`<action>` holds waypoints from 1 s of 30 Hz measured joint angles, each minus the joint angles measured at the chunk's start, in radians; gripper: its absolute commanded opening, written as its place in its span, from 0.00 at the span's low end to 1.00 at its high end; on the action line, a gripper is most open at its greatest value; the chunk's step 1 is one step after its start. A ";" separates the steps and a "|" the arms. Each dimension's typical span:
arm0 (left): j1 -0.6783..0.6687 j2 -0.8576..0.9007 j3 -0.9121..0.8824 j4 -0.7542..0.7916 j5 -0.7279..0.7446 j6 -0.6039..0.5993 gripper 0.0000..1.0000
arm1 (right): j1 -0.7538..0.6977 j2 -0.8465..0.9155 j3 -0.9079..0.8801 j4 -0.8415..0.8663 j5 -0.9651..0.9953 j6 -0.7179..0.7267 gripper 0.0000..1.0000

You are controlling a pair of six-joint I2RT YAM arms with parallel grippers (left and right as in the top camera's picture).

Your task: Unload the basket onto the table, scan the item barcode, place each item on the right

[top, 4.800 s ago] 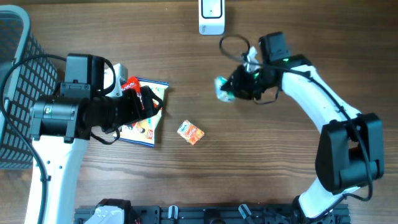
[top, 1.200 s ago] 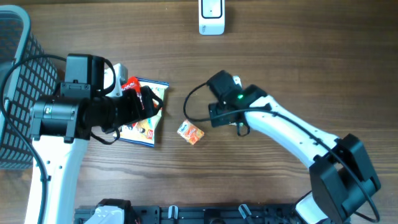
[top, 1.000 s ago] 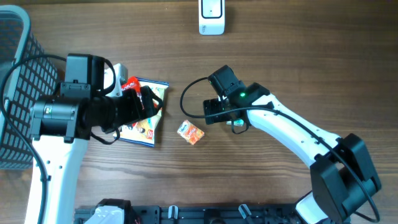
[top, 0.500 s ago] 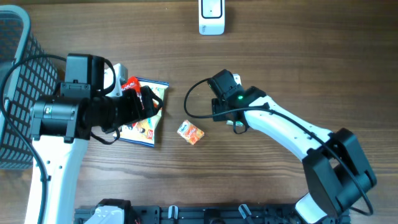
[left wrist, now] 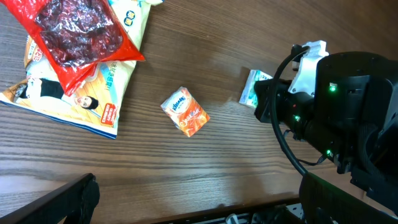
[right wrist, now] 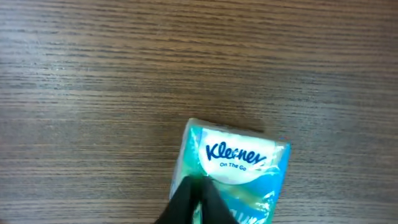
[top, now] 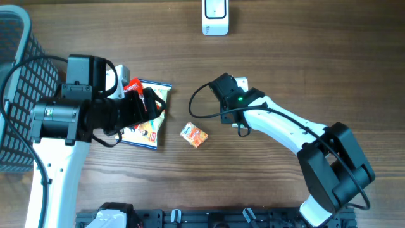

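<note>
A teal Kleenex tissue pack (right wrist: pixel 233 171) lies flat on the wooden table, label up. It also shows in the left wrist view as the teal pack (left wrist: pixel 254 94), half behind the right arm. My right gripper (right wrist: pixel 198 193) is shut, its black fingertips pressed together over the pack's near edge. From overhead the right gripper (top: pixel 235 117) hides the pack. The white scanner (top: pixel 215 17) stands at the table's far edge. My left gripper (left wrist: pixel 202 208) is open and empty, hovering by the snack bags (top: pixel 147 123).
A small orange tissue pack (top: pixel 193 135) lies mid-table, left of the right arm. A red bag (left wrist: pixel 78 31) rests on a flat printed bag (left wrist: pixel 74 93). A dark mesh basket (top: pixel 12 76) stands at the left edge.
The right gripper carried the teal pack from near the scanner down to mid-table. Over the last second its jaws stayed nearly shut. The left arm stayed still.
</note>
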 measured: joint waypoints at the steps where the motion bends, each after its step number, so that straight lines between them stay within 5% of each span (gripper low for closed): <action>1: 0.000 0.000 0.000 0.000 0.000 0.000 1.00 | 0.000 0.000 0.000 -0.003 0.000 0.001 0.04; 4: 0.000 0.000 0.000 0.000 0.000 0.000 1.00 | 0.000 0.000 0.000 -0.023 0.000 0.001 0.05; 5: 0.000 0.000 0.000 0.000 0.000 0.000 1.00 | 0.000 0.000 0.000 -0.028 0.000 0.001 0.17; 6: 0.000 0.000 0.000 0.000 0.000 0.000 1.00 | 0.000 0.000 0.000 -0.035 0.000 0.001 0.60; 7: 0.000 0.000 0.000 0.000 0.000 0.000 1.00 | 0.000 0.000 0.000 -0.038 0.000 -0.005 0.84; 15: 0.000 0.000 0.000 0.000 0.000 0.000 1.00 | 0.000 0.000 0.000 -0.037 -0.024 -0.043 0.62; 24: 0.000 0.000 0.000 0.000 0.000 0.000 1.00 | 0.000 0.017 -0.003 -0.029 -0.023 -0.050 0.21; 26: 0.000 0.000 0.000 0.000 0.000 0.000 1.00 | 0.000 0.017 -0.003 -0.029 -0.018 -0.050 0.04; 30: 0.000 0.000 0.000 0.000 0.000 0.000 1.00 | 0.000 0.017 -0.003 -0.037 0.003 -0.049 0.04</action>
